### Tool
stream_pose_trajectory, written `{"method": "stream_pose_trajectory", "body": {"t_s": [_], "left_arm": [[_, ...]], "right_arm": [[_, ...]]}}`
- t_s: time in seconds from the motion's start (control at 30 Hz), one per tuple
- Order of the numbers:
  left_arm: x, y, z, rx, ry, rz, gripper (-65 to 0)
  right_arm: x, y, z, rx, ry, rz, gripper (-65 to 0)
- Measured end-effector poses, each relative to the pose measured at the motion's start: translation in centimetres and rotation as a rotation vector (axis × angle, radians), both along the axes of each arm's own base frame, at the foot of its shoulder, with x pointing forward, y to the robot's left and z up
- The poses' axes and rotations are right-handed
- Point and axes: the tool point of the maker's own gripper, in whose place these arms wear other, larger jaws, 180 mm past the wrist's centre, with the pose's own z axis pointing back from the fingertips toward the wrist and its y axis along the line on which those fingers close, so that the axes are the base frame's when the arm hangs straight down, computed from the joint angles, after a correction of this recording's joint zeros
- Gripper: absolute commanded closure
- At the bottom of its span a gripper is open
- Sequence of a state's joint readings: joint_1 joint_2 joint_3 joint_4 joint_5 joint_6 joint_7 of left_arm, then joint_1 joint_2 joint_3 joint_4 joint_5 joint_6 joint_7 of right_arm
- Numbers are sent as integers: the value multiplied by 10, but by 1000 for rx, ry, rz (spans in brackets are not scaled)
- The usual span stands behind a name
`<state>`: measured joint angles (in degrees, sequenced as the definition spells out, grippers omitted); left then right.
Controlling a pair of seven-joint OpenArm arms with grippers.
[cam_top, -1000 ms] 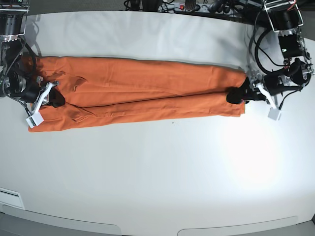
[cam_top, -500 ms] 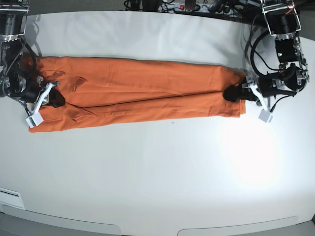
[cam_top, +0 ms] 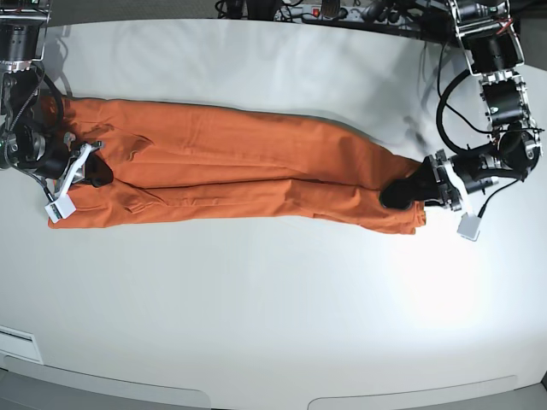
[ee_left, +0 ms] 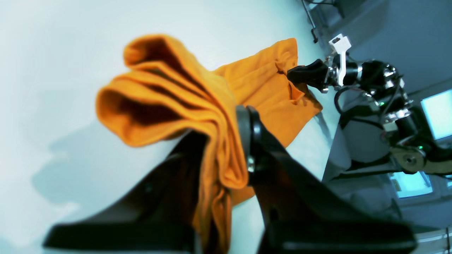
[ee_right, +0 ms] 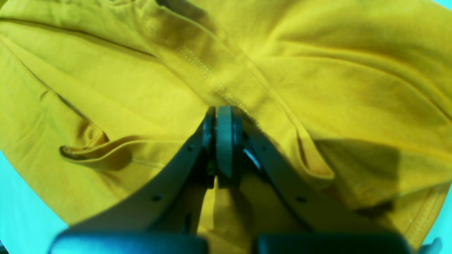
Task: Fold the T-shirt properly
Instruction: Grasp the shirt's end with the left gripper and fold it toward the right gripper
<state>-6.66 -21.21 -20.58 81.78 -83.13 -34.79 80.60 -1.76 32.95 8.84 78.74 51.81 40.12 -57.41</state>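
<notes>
The orange T-shirt [cam_top: 248, 162] lies as a long narrow band across the white table [cam_top: 273, 290], folded lengthwise. At its right end my left gripper [cam_top: 395, 195] is shut on a bunch of the fabric; in the left wrist view the cloth [ee_left: 183, 106] is pinched between the black fingers [ee_left: 247, 141] and raised off the table. At the left end my right gripper [cam_top: 96, 173] is shut, empty, above the shirt; the right wrist view shows its closed fingertips [ee_right: 223, 141] over the fabric [ee_right: 300, 70] with nothing between them. The far arm's gripper [ee_left: 310, 74] shows above the other end.
Cables and equipment [cam_top: 342, 10] line the table's far edge. The arms' bases stand at the back left [cam_top: 21, 38] and back right [cam_top: 489, 38] corners. Bare tabletop stretches in front of the shirt.
My left gripper has shut on the shirt's right end and drawn it toward the front of the table and slightly left, lifting the cloth. The right arm has stayed put.
</notes>
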Motion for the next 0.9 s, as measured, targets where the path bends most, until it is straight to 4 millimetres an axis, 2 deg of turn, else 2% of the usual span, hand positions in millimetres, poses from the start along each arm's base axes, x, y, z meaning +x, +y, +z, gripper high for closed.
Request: {"method": "stream_pose_trajectory", "body": {"t_s": [0.1,0.3,0.67,0.9], "left_arm": [[1,-17,10,-41,-40,-16,0],[-2,-55,7,-142,-40,-46,0],[-19,-145,14,-296,-68,-205,0],[-22,-177,27,-395,-82,-226,0]], "right_arm": [[0,0,0,1,-1,0,0],[0,0,0,0,0,0,0],[0,0,0,0,0,1,0],[0,0,0,-1,1,1,0]]}}
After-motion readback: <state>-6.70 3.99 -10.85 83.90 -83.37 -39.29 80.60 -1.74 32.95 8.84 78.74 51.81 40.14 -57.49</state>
